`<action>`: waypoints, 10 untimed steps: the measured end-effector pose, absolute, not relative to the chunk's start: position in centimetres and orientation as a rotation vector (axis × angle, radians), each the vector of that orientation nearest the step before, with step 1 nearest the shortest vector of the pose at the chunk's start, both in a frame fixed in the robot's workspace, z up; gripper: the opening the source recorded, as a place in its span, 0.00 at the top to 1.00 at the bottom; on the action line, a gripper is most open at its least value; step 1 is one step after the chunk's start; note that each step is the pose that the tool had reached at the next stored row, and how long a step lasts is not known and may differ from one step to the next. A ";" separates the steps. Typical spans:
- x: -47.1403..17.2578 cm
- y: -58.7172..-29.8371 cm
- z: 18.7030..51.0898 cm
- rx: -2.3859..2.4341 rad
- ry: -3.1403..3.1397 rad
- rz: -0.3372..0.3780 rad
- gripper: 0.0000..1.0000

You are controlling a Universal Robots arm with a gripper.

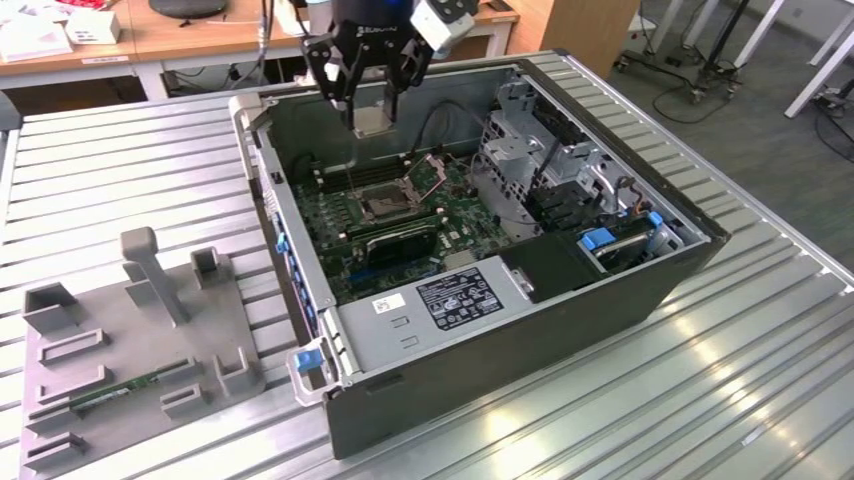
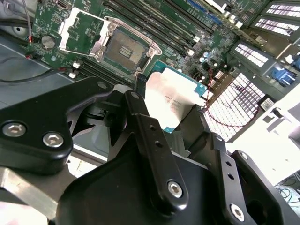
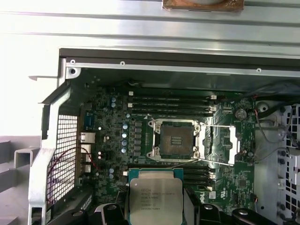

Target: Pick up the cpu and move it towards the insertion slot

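Overhead, in the exterior view, my gripper (image 1: 372, 118) hung above the open computer case (image 1: 534, 300), jaws clamped on the cpu (image 1: 372, 120), well above the insertion slot (image 1: 379, 205). A white label (image 1: 458, 296) lay on the power supply; its print was too small to read. A grey fixture (image 1: 134, 350) with a green memory stick (image 1: 127, 390) sat at the exterior view's left.

In the second wrist view my black fingers (image 2: 150, 136) pinched the cpu (image 2: 171, 101) at its edges, the insertion slot (image 2: 124, 47) beyond with its metal frame open.

In the first wrist view the cpu (image 3: 155, 199) carried faint printed lines I could not make out, the insertion slot (image 3: 177, 139) apart from it.
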State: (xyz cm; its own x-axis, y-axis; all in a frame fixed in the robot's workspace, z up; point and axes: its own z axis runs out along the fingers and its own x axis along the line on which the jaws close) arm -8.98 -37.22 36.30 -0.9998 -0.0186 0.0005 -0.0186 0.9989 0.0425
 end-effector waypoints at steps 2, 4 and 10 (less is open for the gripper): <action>-8.7 -37.1 36.2 0.029 -3.140 -0.067 0.46; -8.4 -37.1 36.0 0.028 -3.140 -0.067 0.46; -7.4 -36.9 35.6 0.028 -3.140 -0.067 0.46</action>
